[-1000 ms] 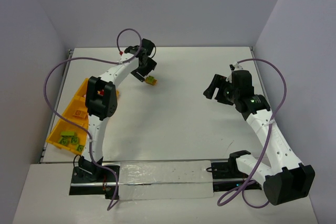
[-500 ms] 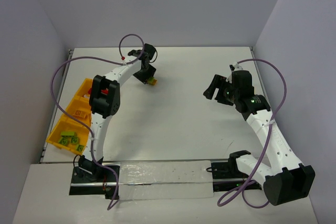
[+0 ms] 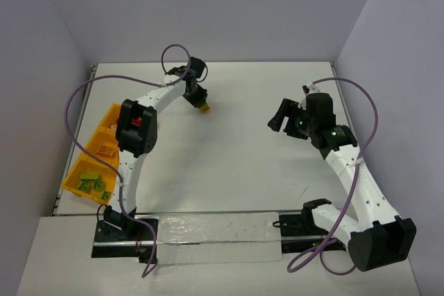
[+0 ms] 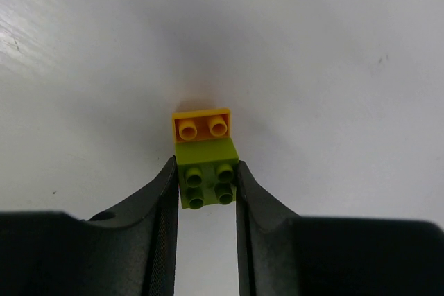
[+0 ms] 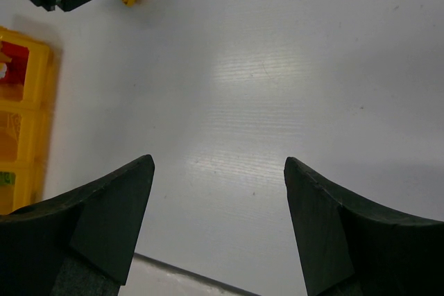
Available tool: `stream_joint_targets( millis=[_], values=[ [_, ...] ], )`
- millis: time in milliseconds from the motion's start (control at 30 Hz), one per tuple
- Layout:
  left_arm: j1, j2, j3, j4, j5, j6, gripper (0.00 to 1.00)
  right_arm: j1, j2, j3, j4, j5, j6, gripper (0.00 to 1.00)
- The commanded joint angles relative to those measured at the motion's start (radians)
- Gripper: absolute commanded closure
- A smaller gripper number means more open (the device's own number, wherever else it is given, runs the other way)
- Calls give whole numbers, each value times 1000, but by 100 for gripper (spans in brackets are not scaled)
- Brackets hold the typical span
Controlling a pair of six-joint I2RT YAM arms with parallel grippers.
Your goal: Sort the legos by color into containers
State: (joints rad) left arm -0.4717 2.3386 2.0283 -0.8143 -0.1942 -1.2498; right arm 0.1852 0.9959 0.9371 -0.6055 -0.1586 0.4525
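Left gripper [image 4: 206,166]: pressed in on a two-colour clump [image 4: 205,159], with one finger [image 4: 166,202] flat against each side of its lime green brick [image 4: 207,184].
Change from a second ago: the jaws then stood spread, just short of the clump. Now they have closed onto it, and the wrist has shifted a little toward it.
Clump since then: it lies at nearly the same spot on the table [image 3: 229,164].
Clump relative to the gripper: the green brick sits between the fingertips, studs toward the wrist camera. The yellow brick [image 4: 202,124] stuck to its far end juts out past the tips, ungripped.
Contact with the table: cannot tell whether the clump rests on it or hangs just off it.
Clump's place: far-left part of the table, near the far edge, well apart from the tray.
Tray [image 3: 69,184]: orange-yellow, lying along the left edge of the table, with square compartments in a row.
Tray contents: green bricks [image 3: 91,185] in the nearest compartment, a yellow piece [image 3: 104,149] in the next, red bricks [image 5: 12,67] beyond. The left arm hides part of the far end.
Right gripper [image 5: 218,164]: spread wide with nothing between its fingers, above bare table on the right half, well apart from the clump.
Right arm since a second ago: same pose.
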Motion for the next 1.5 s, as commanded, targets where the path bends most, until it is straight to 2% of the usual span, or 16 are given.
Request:
stream_joint_targets(
  millis=[0,67,200,300,433,567,600,633,700,867,1133,1333,1400,1467],
  values=[
    [-11,-201,-101,207,228,215,100,-4,18,42,57,-114,-27,17],
    [-10,-292,-139,254,337,295,100,-3,40,59,98,-191,-31,17],
    [-8,-421,-255,432,598,433,100,4,104,92,189,-524,-33,19],
    [-8,-516,-309,515,805,485,100,18,153,108,300,-660,28,20],
    [-8,-606,-382,574,937,535,100,19,177,101,457,-721,140,20],
    [-8,-647,-421,667,1038,508,100,18,216,75,686,-771,324,20],
    [-8,-660,-441,720,1078,485,100,16,225,60,820,-783,418,20],
    [-8,-663,-461,766,1106,467,100,16,226,59,835,-784,428,20],
    [-8,-687,-506,901,1167,408,100,19,243,45,978,-792,526,20],
    [-10,-679,-517,991,1224,343,100,19,301,75,1105,-808,620,21],
    [-10,-694,-522,1083,1260,294,100,19,362,89,1190,-809,676,25],
    [-10,-693,-534,1114,1275,268,100,20,396,74,1344,-845,780,43],
    [-10,-687,-534,1113,1271,260,100,20,415,61,1477,-876,862,53],
    [-10,-685,-537,1122,1273,253,100,23,437,53,1602,-899,949,58]
  ],
)
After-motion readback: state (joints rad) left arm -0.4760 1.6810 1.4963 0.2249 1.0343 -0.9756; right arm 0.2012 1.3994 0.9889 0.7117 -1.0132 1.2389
